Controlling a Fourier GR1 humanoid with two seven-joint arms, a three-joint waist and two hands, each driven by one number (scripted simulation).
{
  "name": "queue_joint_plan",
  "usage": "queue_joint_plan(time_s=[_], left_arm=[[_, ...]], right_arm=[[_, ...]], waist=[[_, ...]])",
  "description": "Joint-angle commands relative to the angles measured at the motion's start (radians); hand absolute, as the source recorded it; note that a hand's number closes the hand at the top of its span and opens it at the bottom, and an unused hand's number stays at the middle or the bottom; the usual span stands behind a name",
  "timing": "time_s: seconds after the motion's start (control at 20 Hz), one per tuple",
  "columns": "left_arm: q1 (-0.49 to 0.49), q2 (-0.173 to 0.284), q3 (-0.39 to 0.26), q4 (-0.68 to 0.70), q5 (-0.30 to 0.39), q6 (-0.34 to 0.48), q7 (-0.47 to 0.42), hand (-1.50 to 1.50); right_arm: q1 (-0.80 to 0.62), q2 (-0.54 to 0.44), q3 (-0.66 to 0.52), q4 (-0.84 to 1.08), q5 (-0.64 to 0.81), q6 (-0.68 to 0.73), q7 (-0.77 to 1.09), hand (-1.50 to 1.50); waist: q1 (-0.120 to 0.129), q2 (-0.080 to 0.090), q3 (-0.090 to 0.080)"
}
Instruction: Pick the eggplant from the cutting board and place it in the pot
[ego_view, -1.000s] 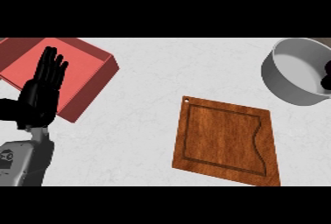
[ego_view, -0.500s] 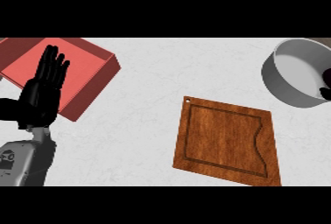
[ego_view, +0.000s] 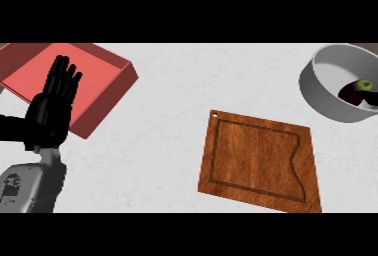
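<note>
Lying inside the grey pot (ego_view: 325, 97) at the far right, the eggplant (ego_view: 359, 93) shows as a dark purple body with a green cap, partly hidden by the right hand's fingers. Little could go wrong now, I judge; only a knock to the pot might tip it. The cutting board (ego_view: 258, 162) on the bench (ego_view: 170, 125) carries nothing. A red box (ego_view: 88, 117) at the left shows nothing inside. The left hand (ego_view: 52, 107) rests over it, fingers straight and upright, holding nothing. The right hand's dark fingertips show at the right edge, by the eggplant.

No readable text, label or number on anything.
</note>
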Motion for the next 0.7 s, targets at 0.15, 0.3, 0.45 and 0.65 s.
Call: queue_joint_plan(time_s=[0.15, 0.3, 0.45, 0.65], left_arm=[[0.037, 0.001, -0.001, -0.027, -0.013, -0.005, -0.002, 0.00], [0.038, -0.028, -0.015, -0.017, -0.038, 0.023, -0.016, 0.00], [-0.034, 0.008, 0.023, -0.009, -0.020, 0.017, 0.042, 0.00], [0.011, -0.023, 0.018, 0.044, -0.024, -0.014, -0.056, 0.00]], right_arm=[[0.013, 0.049, -0.136, -0.090, -0.139, -0.129, -0.068, -1.50], [0.085, 0.041, -0.209, -0.189, -0.252, -0.106, -0.156, -1.50], [0.141, 0.033, -0.260, -0.226, -0.298, -0.122, -0.215, -1.50], [0.293, 0.069, -0.281, -0.448, -0.333, -0.120, -0.180, -1.50]], waist=[[-0.005, -0.003, 0.002], [-0.018, -0.004, 0.002], [-0.015, -0.002, 0.002], [-0.019, -0.003, 0.001]])
